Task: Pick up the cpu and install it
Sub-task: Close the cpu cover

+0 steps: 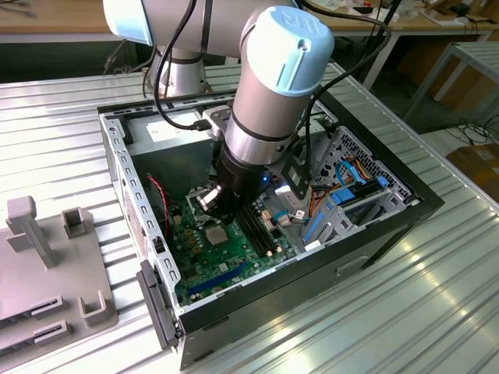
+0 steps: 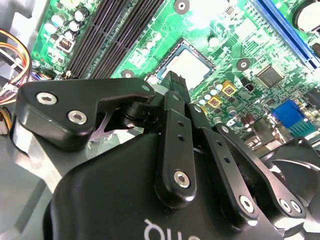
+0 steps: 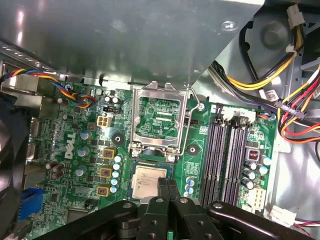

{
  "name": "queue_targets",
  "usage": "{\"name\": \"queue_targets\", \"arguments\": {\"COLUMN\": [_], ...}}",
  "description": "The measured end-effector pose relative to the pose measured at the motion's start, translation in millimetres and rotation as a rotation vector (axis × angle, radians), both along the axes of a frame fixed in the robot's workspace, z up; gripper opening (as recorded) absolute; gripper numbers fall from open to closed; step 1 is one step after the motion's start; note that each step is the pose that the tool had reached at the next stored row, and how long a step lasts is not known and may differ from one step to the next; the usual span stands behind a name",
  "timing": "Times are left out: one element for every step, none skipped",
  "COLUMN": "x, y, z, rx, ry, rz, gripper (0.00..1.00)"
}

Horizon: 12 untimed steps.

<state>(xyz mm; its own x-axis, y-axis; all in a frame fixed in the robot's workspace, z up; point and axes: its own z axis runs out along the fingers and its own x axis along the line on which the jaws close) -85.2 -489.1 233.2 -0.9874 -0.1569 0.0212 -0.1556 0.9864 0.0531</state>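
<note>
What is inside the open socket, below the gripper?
The cpu lies flat in it, silver face up, with the metal frame swung open beside it. The shut gripper covers one of its edges, so contact there and whatever lies beneath cannot be seen.

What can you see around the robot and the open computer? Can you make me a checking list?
Surface: ribbed silver metal table, carrying an open black computer case.
Job's things: the small square silver-grey cpu lies flat in its socket on the green motherboard. The hinged metal socket frame beside it is flipped open.
Clutter: grey plastic holder blocks on the table at the exterior view's left.
Grippers: the black gripper is close over the cpu, jaws shut with nothing seen between them. Whether it touches the cpu cannot be told.
Cables: a yellow, red and black wire bundle inside the case.
Surroundings: wooden benches behind the table.
</note>
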Motion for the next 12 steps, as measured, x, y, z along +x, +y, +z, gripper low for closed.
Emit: {"name": "queue_targets", "arguments": {"x": [0.0, 0.0, 0.0, 0.1, 0.1, 0.1, 0.2, 0.2, 0.2, 0.2, 0.3, 0.3], "y": [0.1, 0.4, 0.5, 0.7, 0.8, 1.1, 1.3, 1.5, 1.6, 1.8, 1.9, 2.1], "z": [0.0, 0.0, 0.0, -0.1, -0.1, 0.0, 0.0, 0.0, 0.0, 0.0, 0.0, 0.0], "rx": [0.0, 0.0001, 0.0, 0.0001, 0.0002, 0.0001, 0.0001, 0.0, 0.0, 0.0001, 0.0001, 0.0001], "ry": [0.0, -0.0001, 0.0, 0.0, -0.0001, 0.0, 0.0, 0.0, 0.0, 0.0, 0.0, 0.0], "rz": [0.0, 0.0, 0.0, 0.0, 0.0, 0.0, 0.0, 0.0, 0.0, 0.0, 0.0, 0.0], "gripper": [0.11, 0.11, 0.11, 0.11, 0.11, 0.11, 0.11, 0.11, 0.11, 0.11, 0.11, 0.11]}}
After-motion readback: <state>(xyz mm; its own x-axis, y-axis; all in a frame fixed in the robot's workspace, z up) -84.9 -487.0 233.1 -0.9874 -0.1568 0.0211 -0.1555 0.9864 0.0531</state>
